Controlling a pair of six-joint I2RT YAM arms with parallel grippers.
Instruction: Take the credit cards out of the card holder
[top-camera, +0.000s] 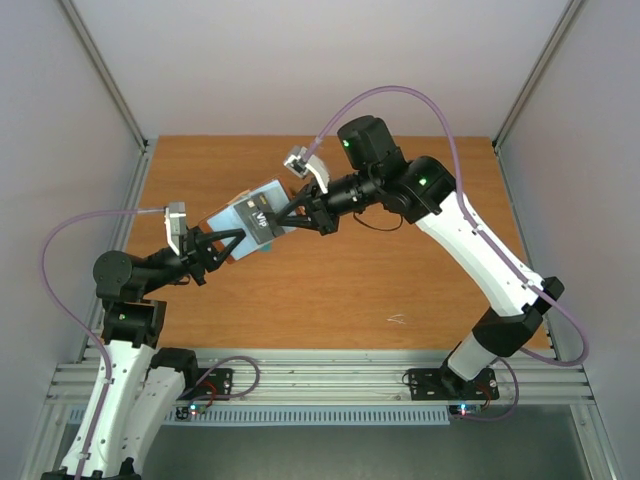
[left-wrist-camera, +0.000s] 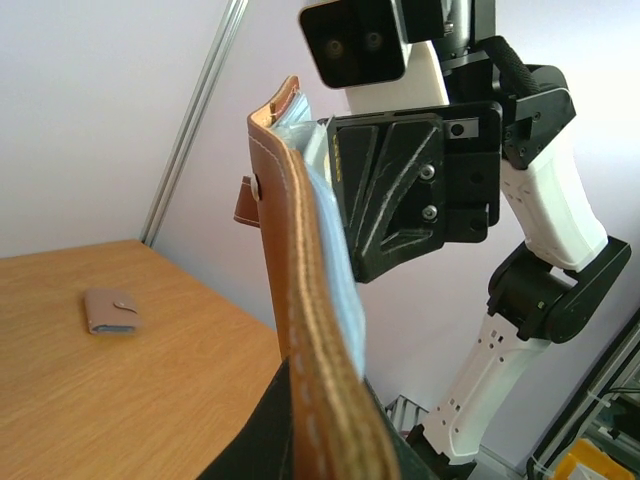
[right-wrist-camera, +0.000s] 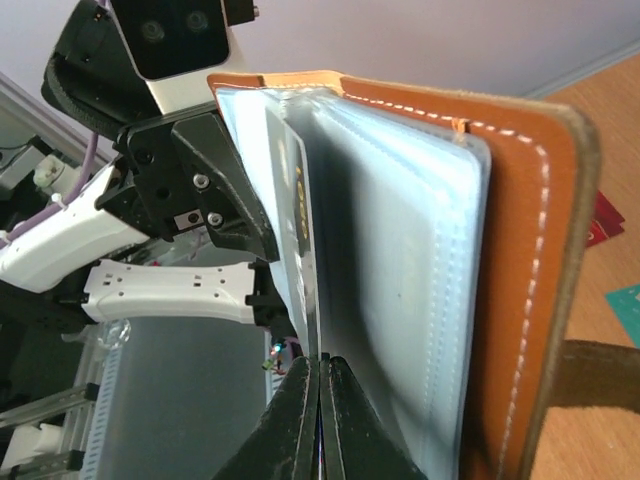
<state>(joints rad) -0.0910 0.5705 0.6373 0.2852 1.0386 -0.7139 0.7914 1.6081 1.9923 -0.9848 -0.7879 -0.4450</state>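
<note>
The left hand (top-camera: 232, 240) is clamped on one edge of the card holder (left-wrist-camera: 295, 290). The holder is held open in the air above the worktop (top-camera: 400, 270), with its tan stitched cover turned edge-on to the left wrist camera. In that same view a small taupe wallet (left-wrist-camera: 110, 312) lies shut on the worktop, well apart, and is not being handled.

A black card (top-camera: 262, 222) is lodged among the holder's clear sleeves (right-wrist-camera: 400, 260). The right hand (right-wrist-camera: 318, 385) is pressed together on the card's near edge, so the card is pinched between the fingers. The card is judged not yet clear of the holder, since much of it is seen lying against the sleeves.

At the right edge of the right wrist view, a red card (right-wrist-camera: 606, 218) and a teal card (right-wrist-camera: 626, 300) lie flat on the worktop, apart from the holder. Part of the task is therefore taken as done. The black card is left to be drawn free and set down. The sleeves facing the camera appear empty, but whether further cards are tucked behind them cannot be told.
</note>
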